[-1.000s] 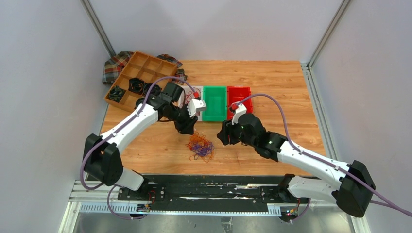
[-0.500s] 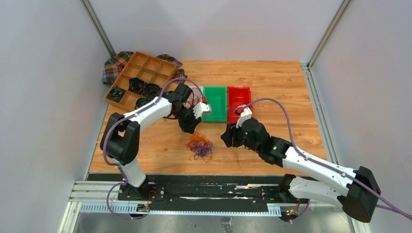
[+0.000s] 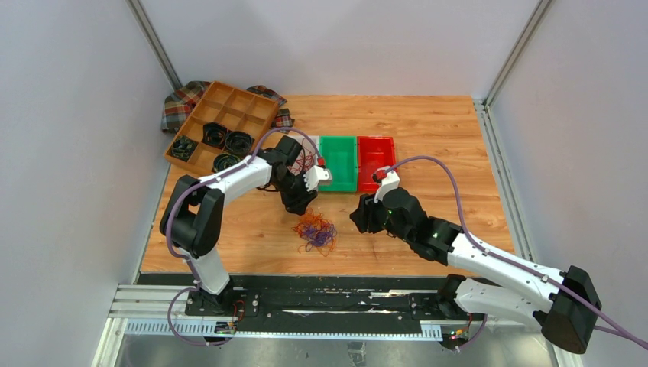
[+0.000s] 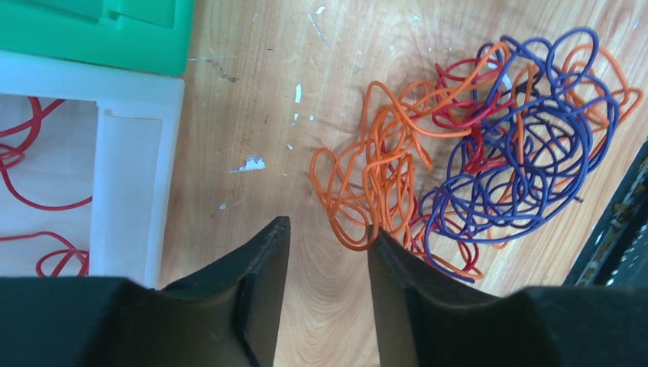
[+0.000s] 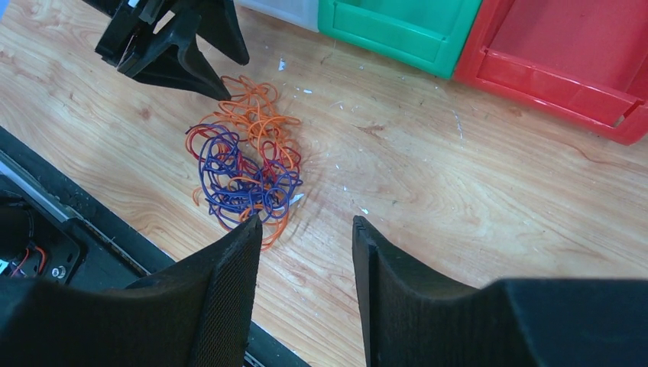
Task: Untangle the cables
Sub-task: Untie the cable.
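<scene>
The cables (image 3: 315,232) are a small tangled clump of thin orange, purple and red wires on the wooden table, near its front edge. The clump also shows in the left wrist view (image 4: 489,138) and in the right wrist view (image 5: 244,164). My left gripper (image 3: 299,205) is open and empty just behind the clump; in its own view (image 4: 327,229) its right fingertip sits at the edge of an orange loop. My right gripper (image 3: 359,222) is open and empty to the right of the clump; in its own view (image 5: 306,222) the clump lies just beyond its left fingertip.
A white bin (image 3: 293,145) holding red wires (image 4: 30,153), a green bin (image 3: 338,162) and a red bin (image 3: 376,157) stand in a row behind the clump. A wooden compartment tray (image 3: 221,122) with black coiled bundles and a plaid cloth (image 3: 179,103) lie at the back left.
My left arm has folded in and its gripper has come down a little toward the clump. My right gripper has shifted slightly right and nearer. The clump has not moved.
</scene>
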`<state>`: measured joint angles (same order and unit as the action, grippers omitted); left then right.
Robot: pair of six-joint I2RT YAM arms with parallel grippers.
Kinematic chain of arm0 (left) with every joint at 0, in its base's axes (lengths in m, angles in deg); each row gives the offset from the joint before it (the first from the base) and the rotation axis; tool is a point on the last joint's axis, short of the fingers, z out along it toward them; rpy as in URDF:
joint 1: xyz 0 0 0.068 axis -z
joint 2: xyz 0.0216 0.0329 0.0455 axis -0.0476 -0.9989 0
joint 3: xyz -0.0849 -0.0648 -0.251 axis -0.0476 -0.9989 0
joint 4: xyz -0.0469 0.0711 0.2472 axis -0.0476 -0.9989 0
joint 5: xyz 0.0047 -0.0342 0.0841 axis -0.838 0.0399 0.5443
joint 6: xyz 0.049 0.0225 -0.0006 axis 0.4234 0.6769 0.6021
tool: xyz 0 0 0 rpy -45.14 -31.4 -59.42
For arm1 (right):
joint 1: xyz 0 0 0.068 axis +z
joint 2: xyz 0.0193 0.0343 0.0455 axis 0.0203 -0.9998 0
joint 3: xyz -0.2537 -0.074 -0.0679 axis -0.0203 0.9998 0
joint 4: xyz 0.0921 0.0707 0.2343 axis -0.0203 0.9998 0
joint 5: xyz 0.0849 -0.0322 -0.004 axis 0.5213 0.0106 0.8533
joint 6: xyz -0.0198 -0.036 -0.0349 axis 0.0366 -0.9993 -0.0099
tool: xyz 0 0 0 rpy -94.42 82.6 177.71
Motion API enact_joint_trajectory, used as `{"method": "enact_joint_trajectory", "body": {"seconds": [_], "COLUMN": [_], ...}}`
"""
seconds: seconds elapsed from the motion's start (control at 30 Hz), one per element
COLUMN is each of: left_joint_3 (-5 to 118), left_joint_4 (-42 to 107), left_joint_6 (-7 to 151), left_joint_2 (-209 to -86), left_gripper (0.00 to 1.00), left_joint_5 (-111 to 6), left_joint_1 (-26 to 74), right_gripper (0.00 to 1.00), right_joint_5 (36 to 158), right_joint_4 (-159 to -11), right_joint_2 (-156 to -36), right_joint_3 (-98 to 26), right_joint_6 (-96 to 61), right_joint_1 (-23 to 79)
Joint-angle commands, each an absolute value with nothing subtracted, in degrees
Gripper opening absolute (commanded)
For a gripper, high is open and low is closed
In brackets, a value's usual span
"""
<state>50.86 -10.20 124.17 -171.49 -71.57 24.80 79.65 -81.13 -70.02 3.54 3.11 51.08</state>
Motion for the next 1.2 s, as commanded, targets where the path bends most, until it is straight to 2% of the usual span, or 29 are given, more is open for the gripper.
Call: {"method": "enact_joint_trajectory", "body": {"seconds": [0.0, 0.2, 0.33, 0.47, 0.53, 0.63, 0.8, 1.03, 1.17], "left_joint_3": [51.3, 52.5, 54.1, 54.7, 54.5, 53.8, 53.4, 56.0, 57.5], "left_joint_4": [-7.7, -7.6, -7.2, -7.2, -7.3, -7.3, -7.3, -11.2, -14.9], "left_joint_6": [121.9, 123.0, 122.4, 122.2, 122.4, 122.8, 120.0, 113.3, 110.3], "left_joint_2": [-170.1, -170.2, -172.4, -173.0, -172.7, -172.4, -171.7, -165.8, -160.1], "left_gripper": [0.5, 0.53, 0.48, 0.36, 0.26, 0.15, 0.01, 0.01, 0.01], "left_joint_5": [-72.9, -71.8, -73.1, -74.4, -74.6, -75.2, -77.6, -80.1, -81.5], "left_joint_1": [25.2, 25.2, 25.3, 25.4, 25.5, 25.7, 25.8, 25.8, 26.1], "right_gripper": [0.47, 0.46, 0.45, 0.44, 0.44, 0.43, 0.41, 0.39, 0.46], "right_joint_5": [78.7, 78.8, 78.9, 79.0, 78.8, 78.8, 79.0, 79.3, 80.3], "right_joint_4": [-80.6, -80.5, -80.5, -80.2, -80.2, -80.2, -80.2, -80.2, -81.6], "right_joint_2": [-69.1, -68.7, -69.0, -68.8, -68.7, -68.9, -69.0, -68.3, -68.7], "right_joint_3": [3.9, 3.9, 3.7, 3.8, 3.9, 3.9, 3.9, 3.7, 2.8], "right_joint_6": [3.8, 3.8, 3.8, 3.8, 3.8, 3.7, 3.6, 3.2, 2.6], "right_joint_1": [52.0, 52.1, 52.2, 52.2, 52.2, 52.2, 52.2, 52.2, 52.2]}}
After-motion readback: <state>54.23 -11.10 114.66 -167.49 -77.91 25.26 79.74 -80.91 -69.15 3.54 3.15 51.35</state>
